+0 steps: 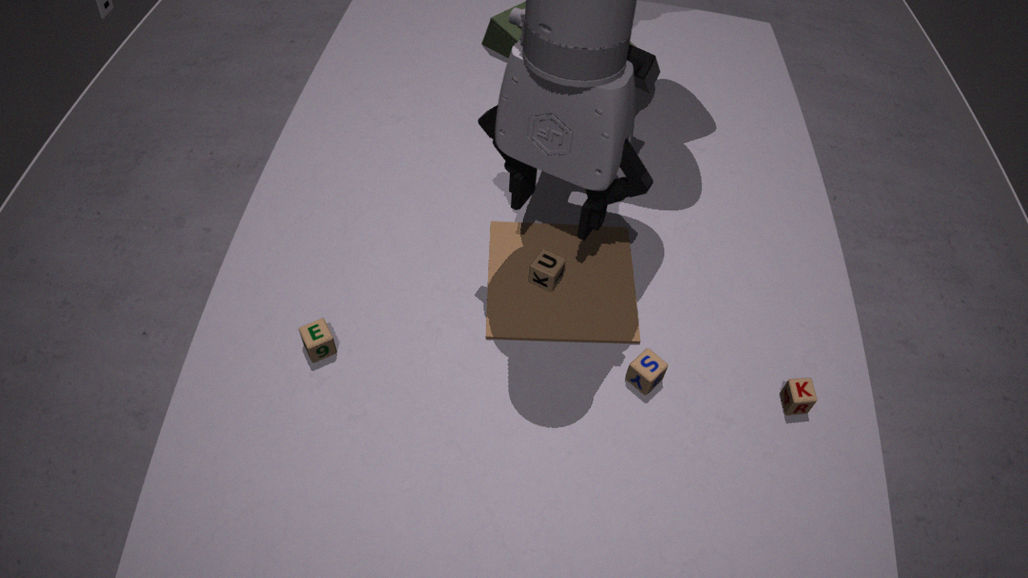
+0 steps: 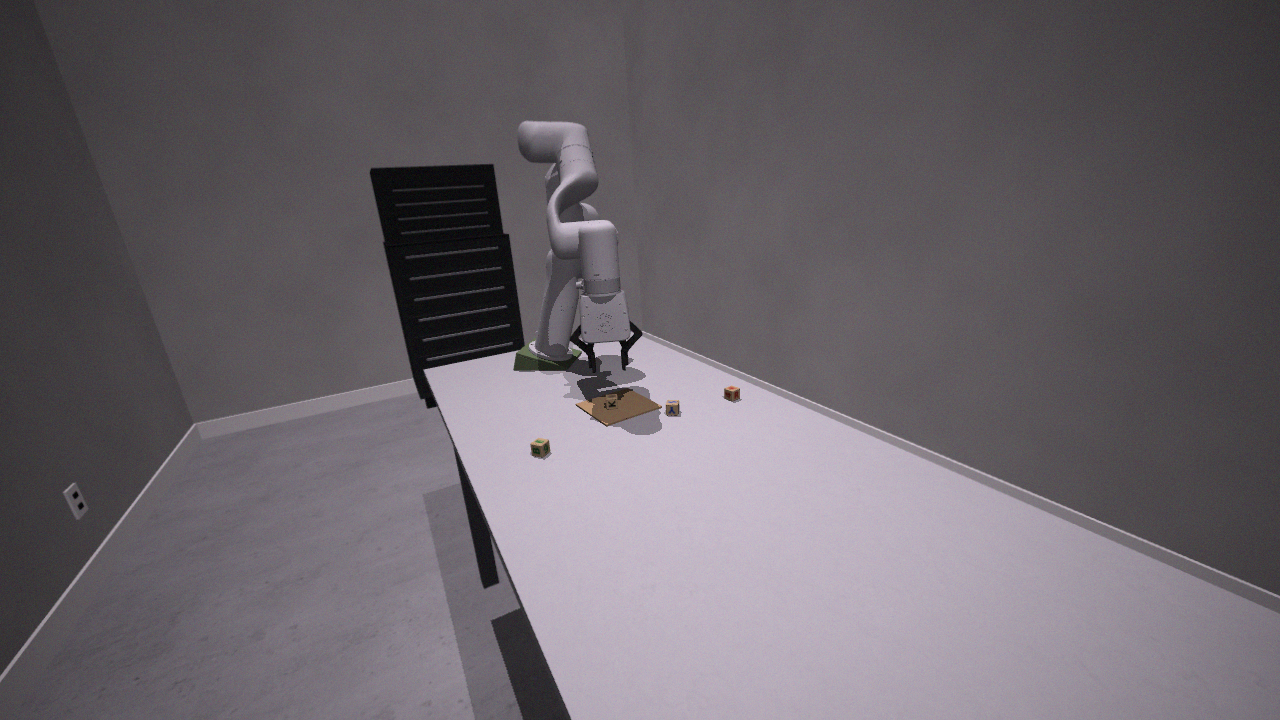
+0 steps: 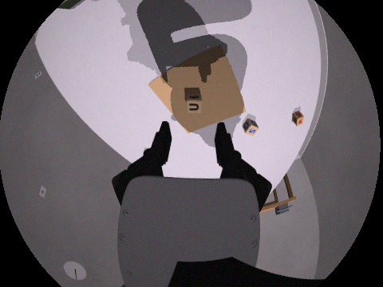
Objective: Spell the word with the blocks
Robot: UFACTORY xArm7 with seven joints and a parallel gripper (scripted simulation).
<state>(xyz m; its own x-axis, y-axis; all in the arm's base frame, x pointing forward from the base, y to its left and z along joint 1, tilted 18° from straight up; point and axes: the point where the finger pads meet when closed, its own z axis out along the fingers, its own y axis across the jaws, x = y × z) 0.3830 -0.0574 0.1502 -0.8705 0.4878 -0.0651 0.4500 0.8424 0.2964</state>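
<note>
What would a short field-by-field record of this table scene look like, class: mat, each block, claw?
mat: tan square, flat on the table
U block: on the mat, alone there
S block: off the mat, beside its corner
E block: off the mat, far to one side
K block: off the mat, farthest out
claw: open, holding nothing, above the mat's edge

U block (image 1: 547, 269) on mat (image 1: 596, 316) | E block (image 1: 317, 339), S block (image 1: 646, 371), K block (image 1: 797, 396) off mat
</note>
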